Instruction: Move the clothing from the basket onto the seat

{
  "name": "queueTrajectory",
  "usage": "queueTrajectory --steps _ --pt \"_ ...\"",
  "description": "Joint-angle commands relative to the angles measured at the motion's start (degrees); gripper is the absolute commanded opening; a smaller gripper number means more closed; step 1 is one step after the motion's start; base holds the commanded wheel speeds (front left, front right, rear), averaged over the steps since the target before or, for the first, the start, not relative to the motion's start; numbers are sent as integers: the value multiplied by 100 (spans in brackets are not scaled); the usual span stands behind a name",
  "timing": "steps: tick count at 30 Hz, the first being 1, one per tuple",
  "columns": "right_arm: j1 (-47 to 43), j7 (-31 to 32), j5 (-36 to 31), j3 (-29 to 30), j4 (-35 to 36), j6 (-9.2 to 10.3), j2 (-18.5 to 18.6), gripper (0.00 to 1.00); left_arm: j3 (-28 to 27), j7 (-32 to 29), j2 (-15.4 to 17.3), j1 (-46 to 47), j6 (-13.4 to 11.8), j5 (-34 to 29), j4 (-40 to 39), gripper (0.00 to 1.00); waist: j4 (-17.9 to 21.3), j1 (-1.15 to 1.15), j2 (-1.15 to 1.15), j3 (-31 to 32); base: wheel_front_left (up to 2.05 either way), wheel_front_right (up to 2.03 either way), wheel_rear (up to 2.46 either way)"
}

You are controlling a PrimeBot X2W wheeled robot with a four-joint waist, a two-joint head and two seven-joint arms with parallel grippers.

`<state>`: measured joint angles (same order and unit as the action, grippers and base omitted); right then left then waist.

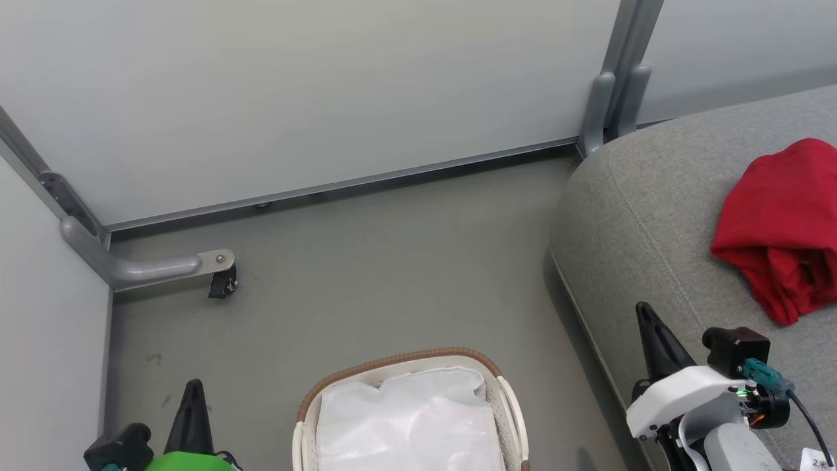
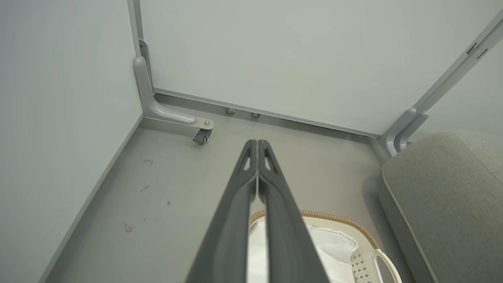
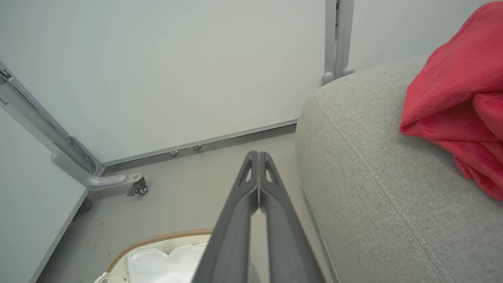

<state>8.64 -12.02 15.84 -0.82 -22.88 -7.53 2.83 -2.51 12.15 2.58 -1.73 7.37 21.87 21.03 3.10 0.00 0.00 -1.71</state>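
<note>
Both end effectors are idle and empty. The left gripper (image 1: 193, 392) sits at the lower left of the head view, and its wrist view shows its two dark fingers (image 2: 235, 204) pressed together along their length with nothing between them. The right gripper (image 1: 647, 317) sits at the lower right, over the front edge of the grey sofa (image 1: 641, 216), and is likewise closed and empty. The red clothing (image 1: 778, 222) lies as a crumpled heap on the sofa's seat surface, well clear of the basket (image 1: 392, 362). Its long axis runs roughly near to far in the head view. It lies ahead and to the right of the right gripper, which is plainly the nearer arm; the left gripper is well apart from it, on the far side of the basket. The basket stands on the floor (image 1: 392, 261) between the two grippers, just beside the sofa's front. Its visible part holds the white fabric liner (image 1: 405, 418), with no red fabric to be seen. The basket's near end is cut off by the frame edge, so whether another garment lies there cannot be told. Judgement: the transfer appears complete or nearly so. Any further move depends on checking the hidden near end of the basket, which either arm could reach.
</note>
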Motion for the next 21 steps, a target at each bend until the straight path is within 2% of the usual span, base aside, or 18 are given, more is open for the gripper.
queueTrajectory --steps 1,21 --pt "48 64 299 41 136 1 31 0 -45 -54 23 140 2 273 -116 0 -4 0 0 2 0 0 0" --pt "-41 517 2236 208 363 2 27 0 -133 -522 28 326 5 2058 -284 0 -58 0 0 28 0 0 0"
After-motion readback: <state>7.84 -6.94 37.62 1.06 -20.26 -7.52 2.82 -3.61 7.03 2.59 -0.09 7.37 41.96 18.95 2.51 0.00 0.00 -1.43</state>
